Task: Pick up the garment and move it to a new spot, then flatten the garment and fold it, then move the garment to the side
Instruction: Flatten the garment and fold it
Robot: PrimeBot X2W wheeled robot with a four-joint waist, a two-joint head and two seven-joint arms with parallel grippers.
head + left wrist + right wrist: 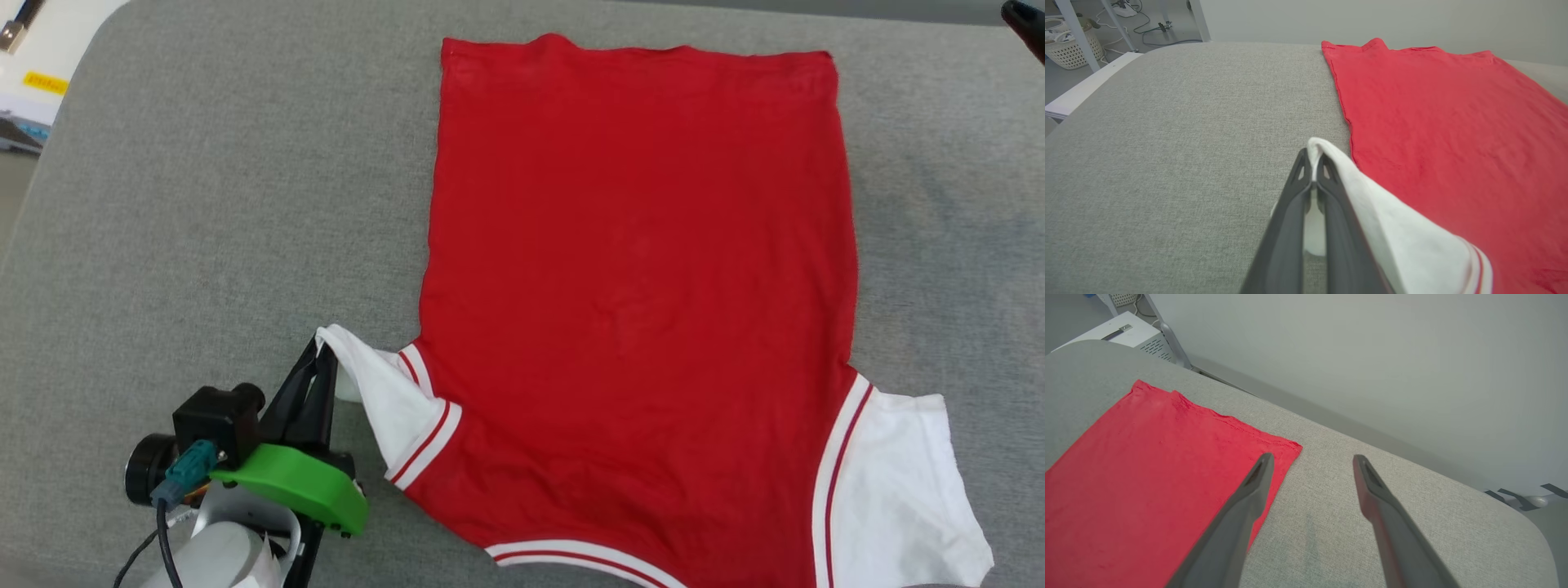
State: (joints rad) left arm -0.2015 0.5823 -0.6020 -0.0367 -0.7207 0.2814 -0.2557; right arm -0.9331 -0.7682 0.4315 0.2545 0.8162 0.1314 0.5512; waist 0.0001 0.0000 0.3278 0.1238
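Observation:
The garment [637, 269], a red shirt with white sleeves, lies spread flat on the grey padded table [220, 220], plain red side up, hem at the far end. My left gripper [323, 353] is shut on the tip of the near-left white sleeve [388, 404], which is lifted and pinched between the dark fingers [1290, 212]. The other white sleeve [894, 482] lies flat at the lower right. In the right wrist view my right gripper [1310, 459] is open above the table beside the garment's [1147, 477] far hem corner, holding nothing.
The table's rounded far corner [1527, 531] and a pale wall lie beyond the right gripper. A white shelf edge [1086, 87] and a wicker basket [1069, 51] stand off the table's left side. A dark object [1027, 24] pokes in at the top right.

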